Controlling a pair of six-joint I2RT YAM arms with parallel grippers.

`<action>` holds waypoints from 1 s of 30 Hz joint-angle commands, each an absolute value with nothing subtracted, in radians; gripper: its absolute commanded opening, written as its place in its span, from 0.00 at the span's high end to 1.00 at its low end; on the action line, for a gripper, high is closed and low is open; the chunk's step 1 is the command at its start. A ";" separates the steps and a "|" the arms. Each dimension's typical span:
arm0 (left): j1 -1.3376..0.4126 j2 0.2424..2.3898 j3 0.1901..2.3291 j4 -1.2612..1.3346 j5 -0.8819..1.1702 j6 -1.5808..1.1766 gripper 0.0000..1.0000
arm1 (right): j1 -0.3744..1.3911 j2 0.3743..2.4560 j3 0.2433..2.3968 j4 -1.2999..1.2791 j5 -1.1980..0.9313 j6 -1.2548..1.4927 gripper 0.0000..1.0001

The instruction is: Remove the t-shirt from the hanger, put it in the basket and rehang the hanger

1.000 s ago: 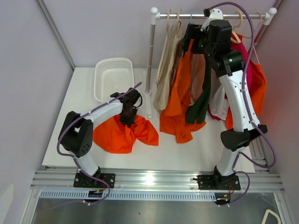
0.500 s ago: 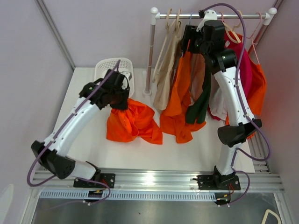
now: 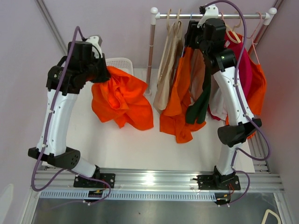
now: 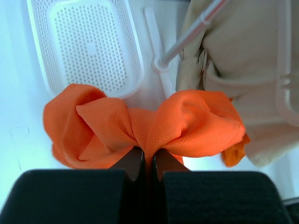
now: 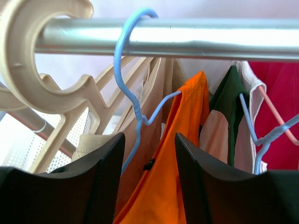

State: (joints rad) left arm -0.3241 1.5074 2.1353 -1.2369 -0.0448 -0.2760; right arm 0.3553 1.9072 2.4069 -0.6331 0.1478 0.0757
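Observation:
My left gripper (image 3: 103,73) is shut on an orange mesh t-shirt (image 3: 122,99) and holds it high above the table; in the left wrist view the cloth (image 4: 140,126) bunches between my closed fingers (image 4: 148,163). My right gripper (image 3: 192,39) is open up at the rail (image 3: 210,16). In the right wrist view its fingers (image 5: 148,158) stand either side of an orange t-shirt (image 5: 177,154) that hangs half off a blue hanger (image 5: 135,102) hooked on the rail (image 5: 187,38).
A white basket (image 3: 122,64) stands at the table's back left, below the held shirt; it also shows in the left wrist view (image 4: 84,42). Several other garments hang on the rail: beige (image 3: 166,70), dark green (image 3: 201,100), red and orange (image 3: 254,79). The rack's post (image 3: 150,60) stands beside the basket.
My left arm has lifted the orange t-shirt off the table and carried it up and back towards the basket. My right gripper has stayed at the rail.

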 commanded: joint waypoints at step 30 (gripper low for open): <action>-0.061 1.666 2.312 -0.505 0.095 -0.394 0.99 | 0.428 1.965 2.519 -0.525 0.288 -0.052 1.00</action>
